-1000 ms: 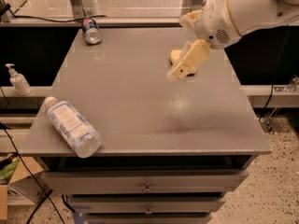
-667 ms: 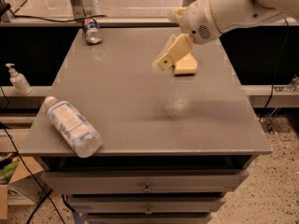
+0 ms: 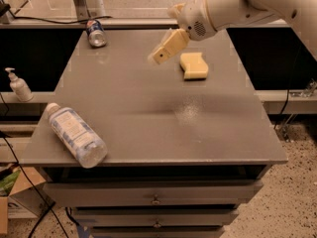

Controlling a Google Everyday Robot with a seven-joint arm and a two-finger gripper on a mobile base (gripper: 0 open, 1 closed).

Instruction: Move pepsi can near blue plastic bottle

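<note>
Over the worktop's (image 3: 198, 128) far side: approach step, my pincer (image 3: 179, 57) hung open, empty.
Next move called for reaching the pepsi can (image 3: 96, 32) at the far corner, well apart from the blue plastic bottle (image 3: 77, 135).

Grey counter (image 3: 148, 118), flat top, drawers (image 3: 156, 197) beneath. Three items on it. Can (image 3: 96, 32) at far left corner. Bottle (image 3: 77, 135) on its side at near left corner, cap toward the left edge, base close to the front edge, well apart from the can. Yellow block (image 3: 193, 66) on the far right part. Gripper (image 3: 163, 52) above the far middle, just left of the block
</note>
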